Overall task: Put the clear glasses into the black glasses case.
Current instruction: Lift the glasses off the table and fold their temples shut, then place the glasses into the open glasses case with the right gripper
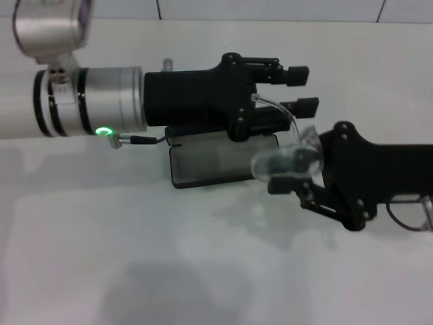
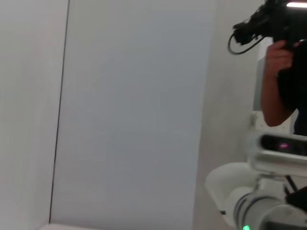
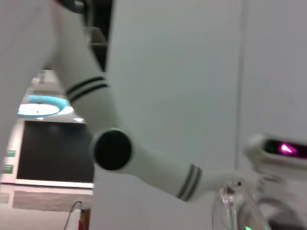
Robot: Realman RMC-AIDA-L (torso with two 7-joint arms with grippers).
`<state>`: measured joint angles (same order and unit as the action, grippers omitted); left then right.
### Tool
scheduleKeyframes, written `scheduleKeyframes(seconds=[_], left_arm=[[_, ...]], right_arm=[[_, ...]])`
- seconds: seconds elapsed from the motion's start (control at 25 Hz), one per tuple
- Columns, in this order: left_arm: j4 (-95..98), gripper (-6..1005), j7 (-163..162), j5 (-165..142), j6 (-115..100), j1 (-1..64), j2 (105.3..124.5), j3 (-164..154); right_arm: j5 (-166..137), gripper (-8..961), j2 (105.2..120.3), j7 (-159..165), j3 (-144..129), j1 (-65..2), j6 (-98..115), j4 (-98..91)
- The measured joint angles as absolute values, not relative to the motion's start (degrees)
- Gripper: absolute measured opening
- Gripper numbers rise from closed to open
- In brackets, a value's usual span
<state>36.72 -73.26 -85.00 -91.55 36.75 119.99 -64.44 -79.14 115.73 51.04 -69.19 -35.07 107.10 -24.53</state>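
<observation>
White bench [image 1: 203,264] fills your view, with a pale tiled wall along its far edge. You can see the black glasses case [image 1: 223,159] lying open near the middle of the bench, its long side running left to right along the far edge. Your left gripper [image 1: 298,88] hovers over it with its fingers spread apart. Your right gripper [image 1: 287,177] pinches the clear glasses [image 1: 287,159] just above the right end of the case. One clear arm curves up toward the left gripper. A person stands in the room behind.
</observation>
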Motion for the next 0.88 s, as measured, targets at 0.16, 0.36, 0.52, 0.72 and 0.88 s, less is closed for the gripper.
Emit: scheduleKeyframes(seconds=[0.16, 0.36, 0.52, 0.72, 0.88], left_arm=[[36.3, 481, -70.8, -83.2, -92.0, 35.8, 119.98, -64.4], [36.1, 481, -69.1, -83.1, -92.8, 35.5, 119.95, -64.8], [36.1, 480, -68.6, -83.1, -92.7, 35.5, 119.9, -65.1], [36.2, 480, -68.2, -82.9, -90.5, 34.8, 119.66, -60.6], [36.3, 480, -67.1, -82.9, -85.9, 33.2, 119.56, -54.1]], right_arm=[[-79.4, 124, 115.37, 56.4, -69.2, -35.6, 104.9, -24.8], [-79.6, 124, 115.29, 59.5, -69.2, -35.4, 101.7, -26.0], [-80.1, 124, 115.08, 59.6, -69.5, -35.1, 101.5, -26.8], [-83.5, 124, 114.18, 59.6, -69.2, -31.6, 101.5, -33.0], [-85.6, 137, 115.4, 59.2, -69.9, -27.0, 94.1, -40.8]])
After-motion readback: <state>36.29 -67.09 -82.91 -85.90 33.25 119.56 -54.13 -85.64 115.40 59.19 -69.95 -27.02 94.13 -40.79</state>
